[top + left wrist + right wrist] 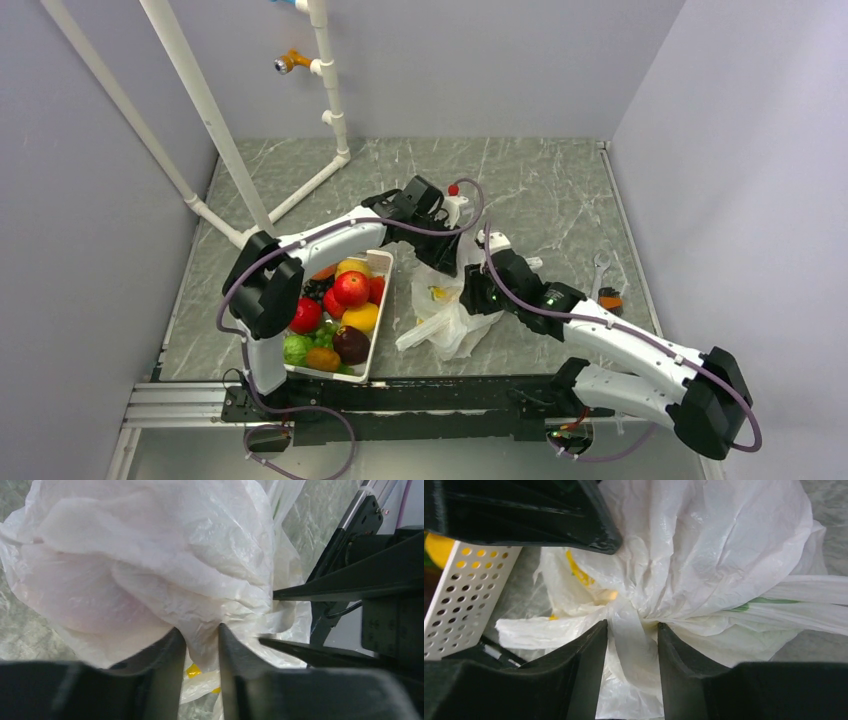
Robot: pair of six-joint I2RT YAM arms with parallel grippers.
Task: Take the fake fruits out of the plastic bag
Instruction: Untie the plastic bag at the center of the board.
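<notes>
Left wrist view shows the left gripper narrowed onto a bunched fold of the thin, crinkly, translucent plastic bag, the film pressed against both fingers; the right gripper likewise pinches a twisted band of it. The bag lies crumpled on the grey marbled table, just beside the perforated white basket.
</notes>
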